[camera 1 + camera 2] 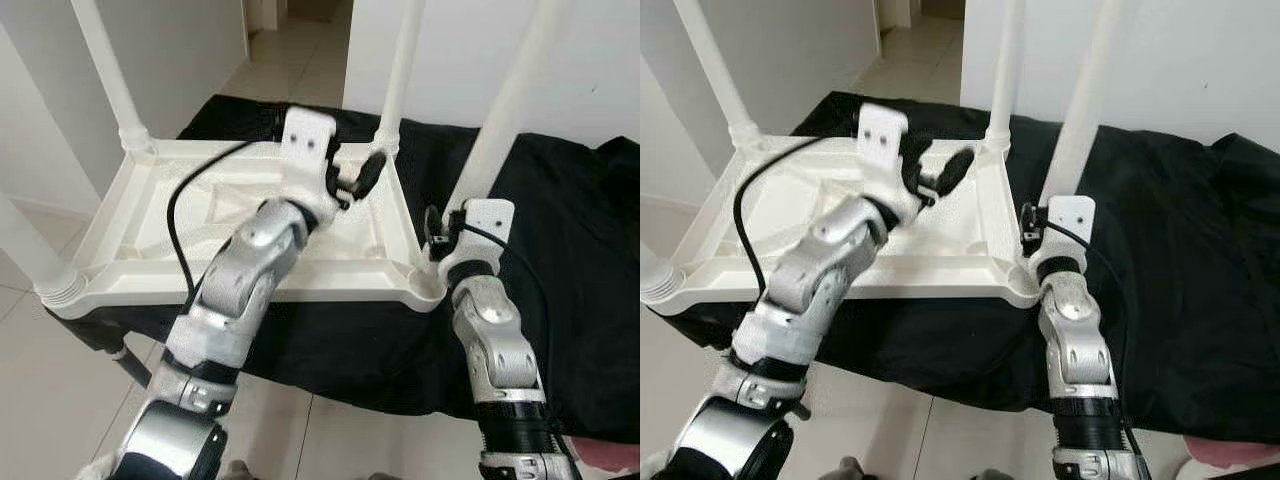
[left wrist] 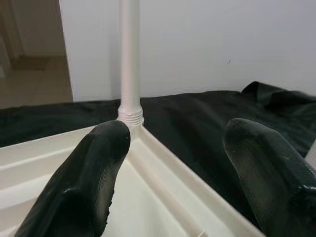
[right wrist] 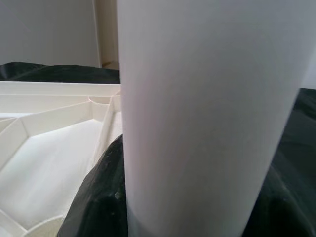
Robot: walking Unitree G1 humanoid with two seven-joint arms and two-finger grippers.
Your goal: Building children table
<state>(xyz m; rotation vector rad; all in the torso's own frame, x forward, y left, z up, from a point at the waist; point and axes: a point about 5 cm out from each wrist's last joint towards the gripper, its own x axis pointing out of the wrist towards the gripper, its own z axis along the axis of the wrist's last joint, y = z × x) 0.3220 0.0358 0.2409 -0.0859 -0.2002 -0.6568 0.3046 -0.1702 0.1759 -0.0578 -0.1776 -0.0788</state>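
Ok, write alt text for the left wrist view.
Two open black fingers of the left gripper frame a corner of the upturned white table, where one white leg stands upright in its socket. Black cloth lies under it, before a white wall.

Head stereo pair: looks forward and steeply down from above both arms onto the upturned white table top (image 1: 330,265) lying on a black cloth (image 1: 580,250). The right eye sits slightly to the side, so the same scene shifts leftward in its frame; both eyes share table, cloth, floor tiles (image 1: 330,420) and four upright legs.

Left wrist camera: low over the table's underside, facing along its two black fingers (image 2: 84,182) toward the far-right corner leg (image 2: 129,59) and the white wall (image 2: 222,44); that leg also shows in the head views.

Right wrist camera: extremely near the near-right leg (image 3: 207,113), blurred, table underside beside it.
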